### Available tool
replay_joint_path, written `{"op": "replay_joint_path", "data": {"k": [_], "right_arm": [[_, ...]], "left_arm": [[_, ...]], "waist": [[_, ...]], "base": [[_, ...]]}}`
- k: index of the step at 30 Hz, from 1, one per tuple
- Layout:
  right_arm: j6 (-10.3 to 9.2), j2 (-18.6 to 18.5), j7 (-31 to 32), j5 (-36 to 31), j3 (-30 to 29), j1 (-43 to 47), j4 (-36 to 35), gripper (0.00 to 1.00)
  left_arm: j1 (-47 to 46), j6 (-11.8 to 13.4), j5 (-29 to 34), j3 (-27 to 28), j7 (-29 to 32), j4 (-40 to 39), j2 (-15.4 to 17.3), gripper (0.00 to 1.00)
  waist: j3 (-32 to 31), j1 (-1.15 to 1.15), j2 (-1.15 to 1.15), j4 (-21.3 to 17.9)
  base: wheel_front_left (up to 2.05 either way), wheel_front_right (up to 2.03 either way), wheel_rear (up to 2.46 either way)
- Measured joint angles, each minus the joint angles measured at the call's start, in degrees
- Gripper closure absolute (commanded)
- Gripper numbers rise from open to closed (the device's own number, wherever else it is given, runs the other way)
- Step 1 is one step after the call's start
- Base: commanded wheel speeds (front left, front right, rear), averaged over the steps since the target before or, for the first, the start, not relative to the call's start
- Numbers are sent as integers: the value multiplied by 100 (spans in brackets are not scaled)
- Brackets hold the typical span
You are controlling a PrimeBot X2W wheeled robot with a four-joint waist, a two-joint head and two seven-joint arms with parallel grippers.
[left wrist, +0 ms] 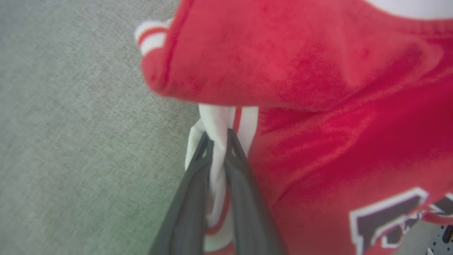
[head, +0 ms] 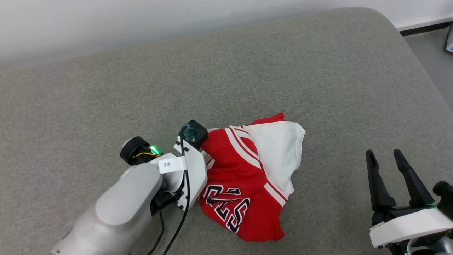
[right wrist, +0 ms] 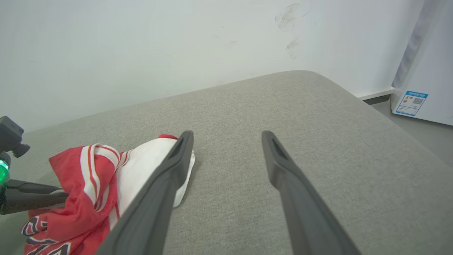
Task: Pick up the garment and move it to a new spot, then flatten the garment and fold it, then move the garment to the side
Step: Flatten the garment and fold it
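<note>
Readable marks, placed against the garment (head: 244, 166):

- A white tag (head: 171, 164) is sitting on the left arm (head: 124, 202), just left of the garment. It is reading "3米".
- Black, white-outlined lettering (head: 226, 207) is showing on the garment's red face, toward its near edge. It is lying creased and turned; one character is reading as an "S", the others are not resolving.
- A blue-and-white sticker (right wrist: 410, 103) is sitting on a white cabinet (right wrist: 435, 63), well right of the garment. It is carrying a QR code; the print is too small to read.

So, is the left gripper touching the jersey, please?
Touching: the left wrist view shows the left gripper pinching a white striped fold of the jersey.
</note>
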Motion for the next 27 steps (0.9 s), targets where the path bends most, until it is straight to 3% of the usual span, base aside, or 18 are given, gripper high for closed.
{"op": "replay_joint_path", "data": {"k": [8, 13, 22, 27], "right_arm": [[0, 1, 37, 62, -160, 23, 18, 0], [0, 2, 98, 62, -259, 40, 20, 0], [0, 2, 235, 54, -397, 147, 16, 0], [0, 3, 266, 57, -437, 211, 23, 0]], "left_arm": [[-70, 520, 323, 313, -1002, -581, 252, 100], [210, 1085, 319, 743, -1377, -1423, 588, 100], [2057, 2329, -271, 1619, -1755, -2515, 1174, 100], [3242, 2681, -728, 1826, -2036, -2593, 1083, 100]], "waist": [[-109, 0, 0, 284], [-246, 0, 0, 529], [-452, -1, 0, 862], [-485, -1, 0, 943]], "base": [[0, 0, 0], [0, 0, 0], [0, 0, 0], [0, 0, 0]]}}
